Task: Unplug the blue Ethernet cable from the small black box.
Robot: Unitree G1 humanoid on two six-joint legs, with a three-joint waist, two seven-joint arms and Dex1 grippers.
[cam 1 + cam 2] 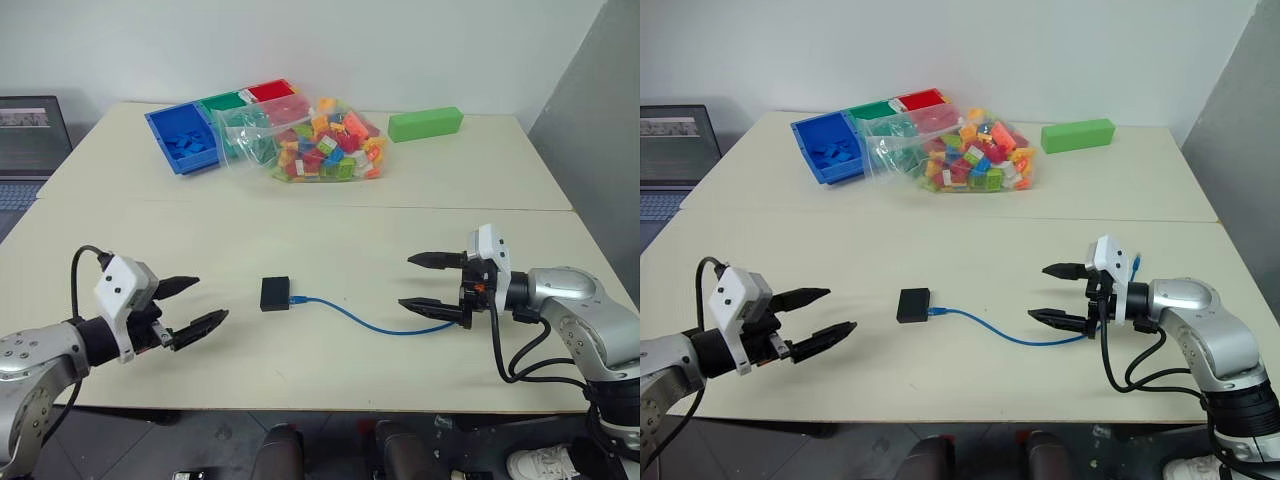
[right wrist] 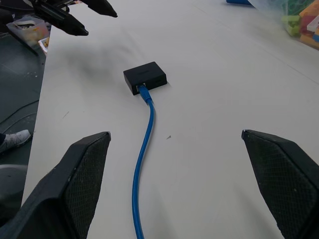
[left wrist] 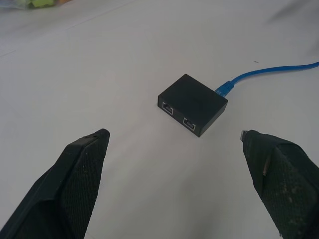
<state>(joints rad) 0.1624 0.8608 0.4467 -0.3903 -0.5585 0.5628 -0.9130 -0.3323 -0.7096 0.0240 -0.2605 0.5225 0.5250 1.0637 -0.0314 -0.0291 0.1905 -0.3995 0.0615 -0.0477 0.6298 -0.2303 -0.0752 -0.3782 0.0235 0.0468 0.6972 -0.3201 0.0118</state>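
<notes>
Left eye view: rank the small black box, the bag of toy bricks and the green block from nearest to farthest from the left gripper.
1. small black box, mid-table, just right of the left gripper.
2. bag of toy bricks, far side, centre.
3. green block, far right corner.

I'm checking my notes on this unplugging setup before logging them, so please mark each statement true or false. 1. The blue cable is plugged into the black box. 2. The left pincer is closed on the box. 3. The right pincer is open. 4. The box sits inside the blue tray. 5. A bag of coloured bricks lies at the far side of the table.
1. True: the blue Ethernet cable ends in the small black box.
2. False: the left pincer is open and apart from the box.
3. True: the right pincer is open, with the cable's far end near it.
4. False: the box lies on the bare table; the blue tray is farther back.
5. True: the bag of bricks lies beside the tray.
</notes>
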